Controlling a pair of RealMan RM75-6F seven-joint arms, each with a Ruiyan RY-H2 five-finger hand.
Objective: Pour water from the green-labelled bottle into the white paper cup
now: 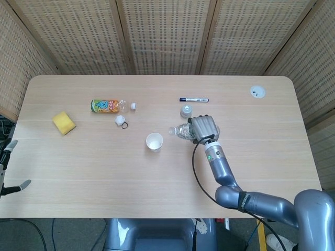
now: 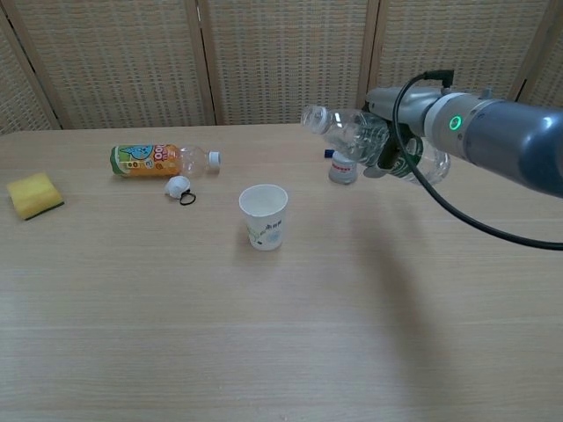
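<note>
Right hand (image 1: 203, 127) (image 2: 387, 141): gripping the green-labelled bottle (image 1: 183, 130) (image 2: 356, 130) above the counter (image 1: 157, 178) (image 2: 264, 352), fingers wrapping around its body; the bottle is lying nearly level in the air, uncapped, its open neck pointing toward the cup (image 1: 154, 141) (image 2: 264, 216) but stopping short of it, a little to the cup's right. Cup: standing upright near the counter's middle, apart from everything else. Left hand (image 1: 6, 167): showing only partly at the counter's left edge in the head view, fingers apart and holding nothing. Orange-labelled bottle (image 1: 107, 106) (image 2: 158, 159): lying on its side toward the far left part of the counter, with a small white cap (image 1: 133, 106) on its neck. White lump with a black ring (image 1: 121, 121) (image 2: 179, 187): sitting just in front of that bottle. Yellow sponge (image 1: 64, 123) (image 2: 33, 194): resting near the left edge. Marker (image 1: 193, 100) (image 2: 378, 153): lying toward the far edge, behind the held bottle. Small grey object (image 1: 186, 111) (image 2: 343, 166): standing just in front of the marker. White disc (image 1: 257, 92): sitting near the far right corner.
</note>
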